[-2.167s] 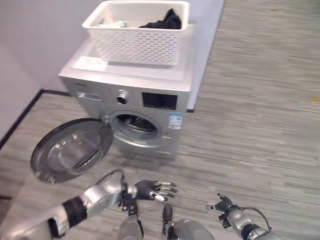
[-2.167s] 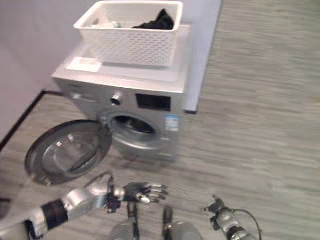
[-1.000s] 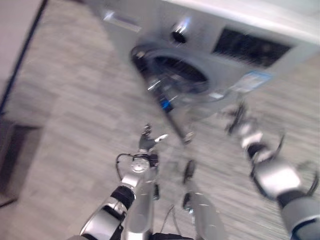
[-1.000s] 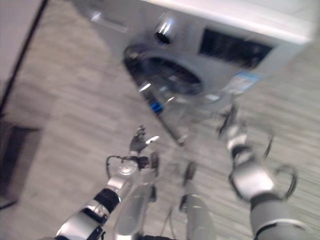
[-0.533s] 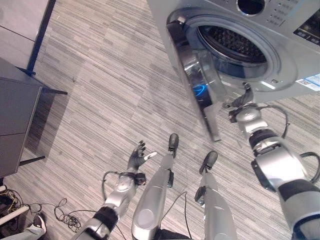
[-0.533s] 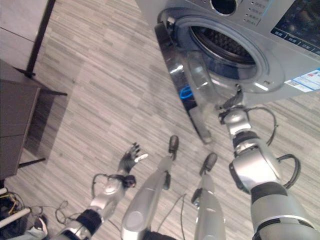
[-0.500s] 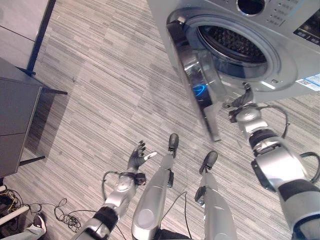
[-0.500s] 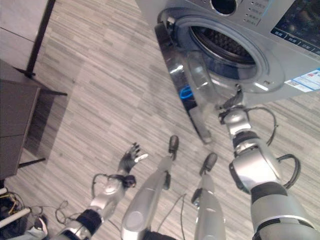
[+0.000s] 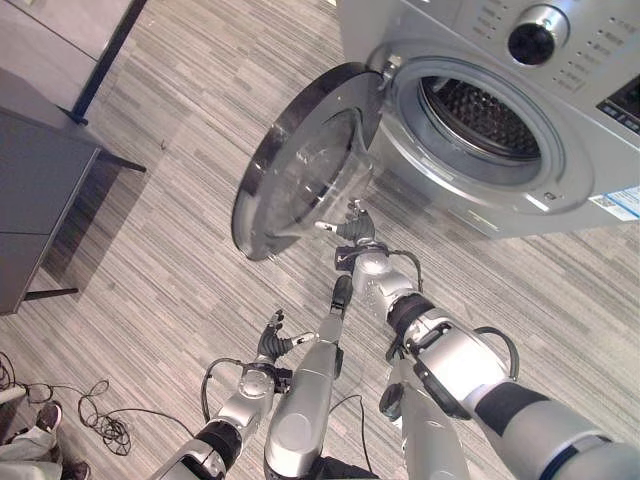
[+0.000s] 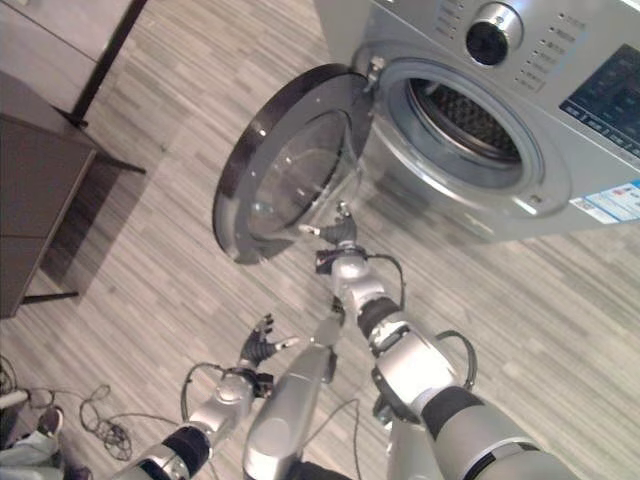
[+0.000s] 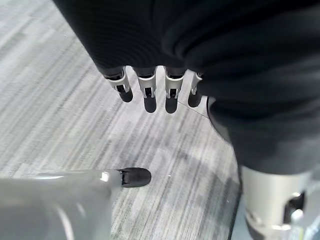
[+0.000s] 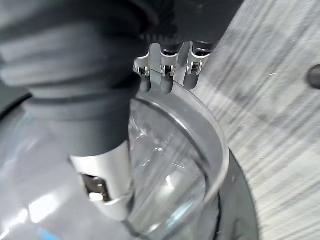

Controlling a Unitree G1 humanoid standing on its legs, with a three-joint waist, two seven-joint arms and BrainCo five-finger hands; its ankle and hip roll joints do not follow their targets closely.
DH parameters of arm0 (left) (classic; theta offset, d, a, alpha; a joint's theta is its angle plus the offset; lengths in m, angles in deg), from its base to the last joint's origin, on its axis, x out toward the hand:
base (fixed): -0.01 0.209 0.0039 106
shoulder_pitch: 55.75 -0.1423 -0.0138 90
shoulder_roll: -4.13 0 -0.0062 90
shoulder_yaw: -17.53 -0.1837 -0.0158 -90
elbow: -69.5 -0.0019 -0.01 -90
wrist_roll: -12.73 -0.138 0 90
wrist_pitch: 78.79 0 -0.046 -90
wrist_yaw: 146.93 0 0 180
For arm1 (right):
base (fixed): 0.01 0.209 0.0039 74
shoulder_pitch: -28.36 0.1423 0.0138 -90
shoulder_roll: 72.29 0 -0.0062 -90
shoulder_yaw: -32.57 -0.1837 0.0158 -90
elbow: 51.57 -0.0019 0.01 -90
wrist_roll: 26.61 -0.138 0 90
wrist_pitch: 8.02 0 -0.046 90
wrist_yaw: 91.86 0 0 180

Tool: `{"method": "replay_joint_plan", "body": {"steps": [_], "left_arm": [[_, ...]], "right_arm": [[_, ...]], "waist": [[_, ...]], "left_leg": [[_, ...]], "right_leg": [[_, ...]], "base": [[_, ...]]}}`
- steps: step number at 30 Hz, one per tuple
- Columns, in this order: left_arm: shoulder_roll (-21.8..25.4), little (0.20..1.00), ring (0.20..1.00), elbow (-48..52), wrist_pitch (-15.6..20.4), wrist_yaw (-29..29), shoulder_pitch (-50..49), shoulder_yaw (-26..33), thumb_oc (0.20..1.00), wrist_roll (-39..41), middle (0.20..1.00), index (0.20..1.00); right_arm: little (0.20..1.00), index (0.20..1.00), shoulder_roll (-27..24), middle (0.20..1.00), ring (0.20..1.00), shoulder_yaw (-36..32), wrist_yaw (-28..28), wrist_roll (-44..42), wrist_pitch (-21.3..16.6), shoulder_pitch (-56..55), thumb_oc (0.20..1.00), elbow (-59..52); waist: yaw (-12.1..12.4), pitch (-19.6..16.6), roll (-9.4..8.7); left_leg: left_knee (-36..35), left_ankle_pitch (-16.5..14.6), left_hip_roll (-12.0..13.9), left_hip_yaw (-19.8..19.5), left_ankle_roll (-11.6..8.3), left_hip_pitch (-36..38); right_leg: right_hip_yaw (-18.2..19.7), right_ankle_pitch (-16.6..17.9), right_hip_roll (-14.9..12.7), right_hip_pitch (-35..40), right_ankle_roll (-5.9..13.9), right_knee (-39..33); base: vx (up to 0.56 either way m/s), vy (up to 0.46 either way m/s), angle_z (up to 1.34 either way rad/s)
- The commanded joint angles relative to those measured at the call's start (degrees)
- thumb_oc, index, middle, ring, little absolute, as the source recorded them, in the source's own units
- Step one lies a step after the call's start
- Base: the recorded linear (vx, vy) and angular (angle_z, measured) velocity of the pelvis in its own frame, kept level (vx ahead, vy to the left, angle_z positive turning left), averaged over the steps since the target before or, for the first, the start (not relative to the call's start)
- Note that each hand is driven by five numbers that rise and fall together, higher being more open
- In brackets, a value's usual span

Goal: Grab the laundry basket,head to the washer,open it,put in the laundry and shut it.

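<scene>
We are opening the washer (image 9: 480,120): our right hand (image 9: 352,232) is reaching to the lower edge of the door (image 9: 300,165), its fingers (image 12: 167,75) lying straight over the rim of the glass bowl and curled round nothing. Our left hand (image 9: 272,343) is hanging low over the floor (image 9: 180,200), fingers relaxed and holding nothing. We are not seeing the basket or laundry here. To do this well, we are judging that we should be pushing at the outer rim, far from the hinge, and swinging the door fully clear of the drum (image 9: 480,118). Against half a second ago, the door is standing far wider, no longer edge-on but facing us, and the right hand is sitting left of the opening; the camera is also shifting
</scene>
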Motion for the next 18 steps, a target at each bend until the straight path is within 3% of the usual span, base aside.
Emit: {"method": "replay_joint_plan", "body": {"steps": [1,5,6,10,12,13,15,18], "left_arm": [[3.15,1.000,1.000,3.88,0.61,-4.56,3.29,-4.96,1.000,-11.30,1.000,1.000],[4.04,1.000,1.000,8.89,0.71,-4.33,6.54,-7.47,1.000,-16.09,1.000,1.000],[4.25,1.000,1.000,9.74,1.07,-1.61,8.52,-10.04,1.000,-16.89,1.000,1.000],[5.67,1.000,1.000,6.26,-0.31,10.22,16.41,-15.05,1.000,-17.36,1.000,1.000],[9.42,1.000,1.000,6.85,-0.89,17.07,17.85,-16.29,1.000,-15.43,1.000,1.000],[11.80,1.000,1.000,6.76,-1.91,20.30,17.59,-16.86,1.000,-15.15,1.000,1.000],[21.62,1.000,1.000,6.36,-3.30,27.03,17.55,-16.48,1.000,-15.33,1.000,1.000],[24.24,1.000,1.000,1.99,-4.06,29.35,15.51,-13.66,1.000,-16.96,1.000,1.000]], "right_arm": [[1.000,1.000,1.41,1.000,1.000,-2.09,1.49,1.16,-3.20,1.40,1.000,-2.13],[1.000,1.000,-2.42,1.000,1.000,-0.10,2.43,4.91,-3.61,-3.46,1.000,-8.72],[1.000,1.000,-3.78,1.000,1.000,0.88,2.51,6.69,-3.66,-5.34,1.000,-11.17],[1.000,1.000,-7.41,1.000,1.000,2.16,0.22,12.72,-1.58,-17.76,1.000,-17.35],[1.000,1.000,-10.13,1.000,1.000,2.88,-4.01,15.28,0.12,-25.96,1.000,-21.09],[1.000,1.000,-12.07,1.000,1.000,2.81,-6.14,16.86,1.02,-29.35,1.000,-22.60],[1.000,1.000,-21.37,1.000,1.000,-2.37,-11.12,21.19,2.18,-42.00,1.000,-26.04],[1.000,1.000,-25.63,1.000,1.000,-7.34,-13.65,22.83,2.99,-49.79,1.000,-28.32]], "waist": [[0.88,-1.80,-5.99],[-0.56,-1.91,-8.55],[-1.97,-1.97,-9.47],[-8.83,-3.05,-11.64],[-12.13,-3.97,-12.35],[-13.33,-4.55,-12.59],[-17.22,-6.72,-13.87],[-20.09,-8.44,-14.71]], "left_leg": [[9.05,-10.75,-1.93,2.44,0.26,-2.56],[9.29,-12.09,-1.41,2.79,0.90,-0.26],[9.22,-10.94,-1.42,3.27,1.51,-0.39],[9.61,-13.10,-0.74,5.82,2.38,2.88],[10.03,-14.63,-0.30,7.57,3.07,4.96],[10.52,-16.87,0.02,7.91,3.18,6.57],[11.09,-18.82,0.06,10.05,4.69,10.50],[10.04,-19.27,-0.47,11.65,5.87,13.24]], "right_leg": [[4.97,-7.35,-6.56,4.32,5.38,-1.50],[5.06,-7.61,-6.53,6.27,5.57,-1.50],[4.88,-6.60,-6.74,6.03,5.49,-1.50],[6.79,-5.97,-6.96,7.69,6.08,-1.06],[8.62,-6.21,-7.19,7.64,6.66,0.94],[9.66,-7.11,-7.06,8.35,7.13,1.75],[11.30,-7.28,-7.77,9.17,8.04,4.30],[12.30,-7.09,-8.58,9.12,8.79,6.65]], "base": [[0.00,-0.044,0.05],[-0.02,0.011,0.02],[-0.07,0.062,0.05],[0.01,0.166,-0.01],[0.10,0.204,-0.41],[0.19,0.206,-1.01],[0.22,0.214,-1.12],[0.13,0.156,-0.28]]}}
